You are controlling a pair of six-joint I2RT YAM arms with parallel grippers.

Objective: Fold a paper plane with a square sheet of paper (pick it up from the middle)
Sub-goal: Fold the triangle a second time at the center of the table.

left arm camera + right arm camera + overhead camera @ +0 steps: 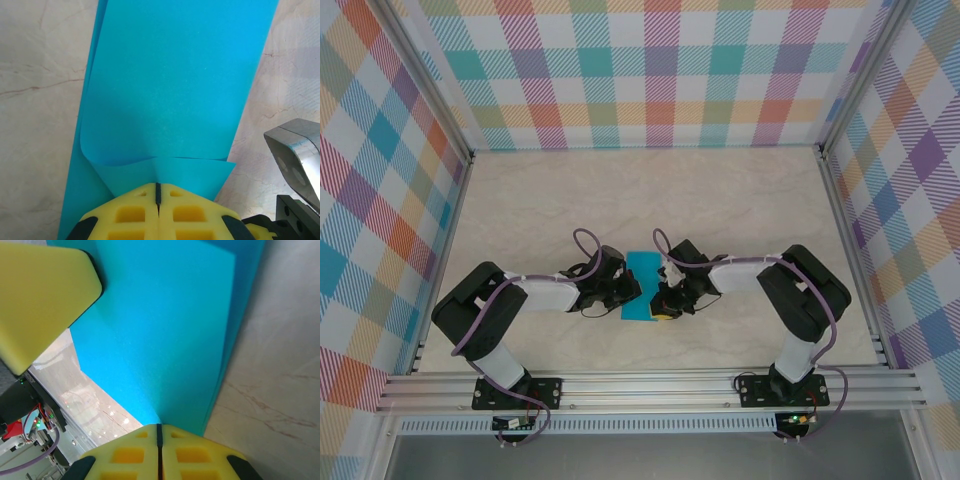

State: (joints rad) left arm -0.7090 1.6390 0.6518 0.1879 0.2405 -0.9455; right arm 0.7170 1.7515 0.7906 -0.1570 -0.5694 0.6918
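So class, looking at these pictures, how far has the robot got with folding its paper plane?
Early on. Done: the square sheet of paper looks doubled over into a narrow rectangle, its layers showing along one edge. In hand: the left gripper and the right gripper are both shut on it from opposite sides. Still to do: no pointed nose or wings yet, so most folds remain.

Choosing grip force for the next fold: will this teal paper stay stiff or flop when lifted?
Probably floppy: the teal paper curls along its near edge. Likely very light: its overlapping layers look thin. They may slip apart.
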